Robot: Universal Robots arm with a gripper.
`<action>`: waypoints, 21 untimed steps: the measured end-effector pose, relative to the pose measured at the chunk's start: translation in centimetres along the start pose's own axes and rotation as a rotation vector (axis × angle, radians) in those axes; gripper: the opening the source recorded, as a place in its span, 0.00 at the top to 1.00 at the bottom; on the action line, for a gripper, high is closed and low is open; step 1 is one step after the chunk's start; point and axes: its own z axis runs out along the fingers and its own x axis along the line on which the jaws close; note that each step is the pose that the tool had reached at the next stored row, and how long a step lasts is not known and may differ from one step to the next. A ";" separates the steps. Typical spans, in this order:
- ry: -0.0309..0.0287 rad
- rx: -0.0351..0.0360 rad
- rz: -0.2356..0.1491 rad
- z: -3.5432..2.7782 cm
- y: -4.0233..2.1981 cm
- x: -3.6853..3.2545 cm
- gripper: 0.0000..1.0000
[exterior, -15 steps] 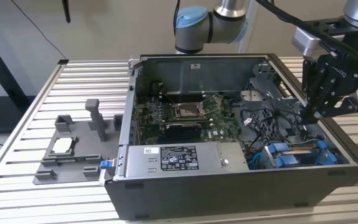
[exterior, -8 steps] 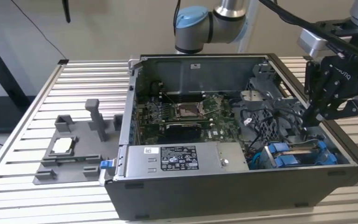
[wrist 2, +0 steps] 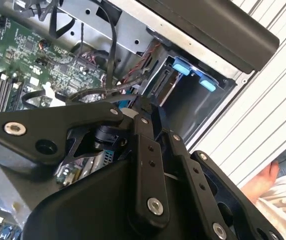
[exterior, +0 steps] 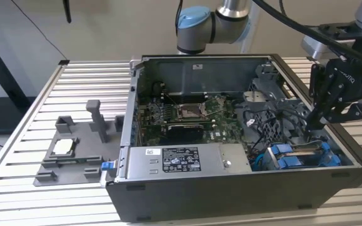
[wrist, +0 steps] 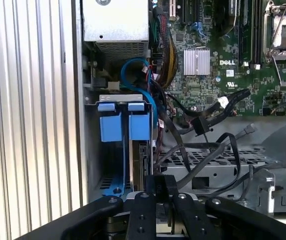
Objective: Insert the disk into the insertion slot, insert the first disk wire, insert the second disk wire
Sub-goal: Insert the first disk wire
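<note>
The disk (exterior: pixel 305 149) stands on edge in the insertion slot (exterior: pixel 291 162), between blue clips at the open computer case's corner nearest the exterior view's right. In the first wrist view the disk's thin edge (wrist: pixel 143 160) runs beside the slot's blue clips (wrist: pixel 119 127). The disk (wrist 2: pixel 166 86) and the slot (wrist 2: pixel 192 70) also appear in the second wrist view. My gripper (exterior: pixel 314 123) hangs just above that bay, among loose black wires (wrist: pixel 202 125). Its fingers (wrist: pixel 160 181) are nearly shut. Whether they pinch a wire is hidden. A blue cable (wrist: pixel 140 92) loops near the bay.
The motherboard (exterior: pixel 187 113) lies on the case floor and the power supply (exterior: pixel 181 160) sits along the near wall. A grey stand with upright posts (exterior: pixel 74 150) rests on the slatted table (exterior: pixel 43 94). A person's hand (wrist 2: pixel 267 180) is beside the case.
</note>
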 end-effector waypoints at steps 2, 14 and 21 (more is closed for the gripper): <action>0.0003 -0.0028 0.015 0.04 -0.01 0.07 0.81; 0.0046 -0.0642 0.034 0.56 -1.38 0.38 0.81; 0.0051 -0.0738 0.036 1.44 -2.42 0.43 0.81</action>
